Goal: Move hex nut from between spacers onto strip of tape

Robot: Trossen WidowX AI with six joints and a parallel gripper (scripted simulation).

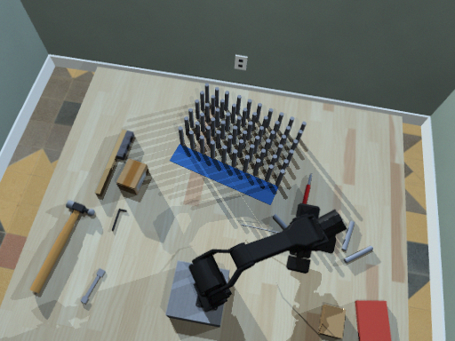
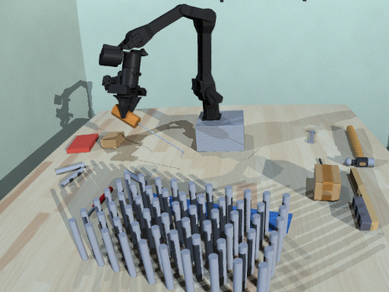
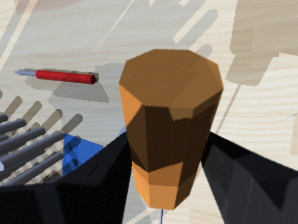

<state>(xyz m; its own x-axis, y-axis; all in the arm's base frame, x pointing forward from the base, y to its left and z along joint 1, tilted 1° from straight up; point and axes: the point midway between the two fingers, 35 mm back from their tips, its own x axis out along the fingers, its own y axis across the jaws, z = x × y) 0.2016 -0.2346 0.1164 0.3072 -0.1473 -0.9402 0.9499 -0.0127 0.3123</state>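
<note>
The gripper [image 2: 127, 108] is clenching the orange-brown handle of the hook pick [image 2: 126, 115], holding it above the table [image 2: 266, 125] at the side where the red block [image 2: 82, 143] and small cardboard box [image 2: 112, 140] are lying. In the exterior view the pick's thin wire shaft is slanting down and away from the handle toward the arm's grey pedestal [image 2: 235, 141], ending in a small hook that is hanging in the air (its shadow is showing on the wood below). In the wrist view the handle's faceted butt end is filling the middle of the frame, with a dark finger [image 3: 240, 175] pressing on each side.

The field of standing spacers [image 1: 240, 133] is sitting well apart from the gripper, all of them upright as far as can be seen. The blue strip of tape [image 1: 222, 174] is running along the edge of the field that is facing the arm. The hex nut cannot be made out among the posts in any view.

A red-handled screwdriver [image 1: 307, 192] is lying between the spacers and the gripper, and three loose spacers [image 1: 357, 254] are lying flat near the arm's wrist. A hammer [image 1: 55, 249] is lying far off on the other side of the table.
</note>
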